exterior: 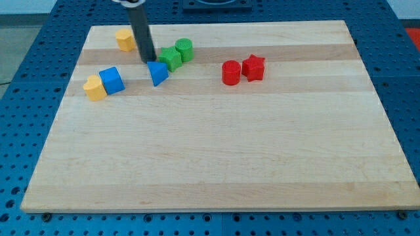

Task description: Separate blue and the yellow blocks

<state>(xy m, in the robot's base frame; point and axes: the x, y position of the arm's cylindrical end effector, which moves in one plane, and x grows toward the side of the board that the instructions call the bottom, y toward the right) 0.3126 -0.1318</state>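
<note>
**Desk:** What do you have on the board?

**Me:** The wooden board (216, 144) fills most of the view, lying on a blue perforated table (26, 59). All the blocks sit in the upper third of it. My rod (141, 29) comes down from the twelve o'clock edge, and my tip (150, 61) rests on the board just at eleven o'clock of the blue triangular block (158, 73), touching it or very nearly so.

**Desk:** Open or closed?

**Me:** Neither applies; the arm ends in a plain rod, so nothing is being held.

**Desk:** Where are the blue and yellow ones?

**Me:** Over at nine o'clock of the board, the blue cube (112, 80) stands pressed against a yellow block (95, 88), the yellow at its eight o'clock side. That pair is touching. The blue triangular block is apart from them, at three o'clock of the cube. A second yellow block (125, 39), roughly hexagonal, sits alone near the top edge, at eleven o'clock of my tip.

**Desk:** And the rest?

**Me:** A green star-like block (171, 58) is just at three o'clock of my tip, with a green cylinder (184, 50) touching it at one o'clock. Further toward three o'clock, a red cylinder (231, 73) and a red star-like block (253, 67) stand side by side, touching.
</note>
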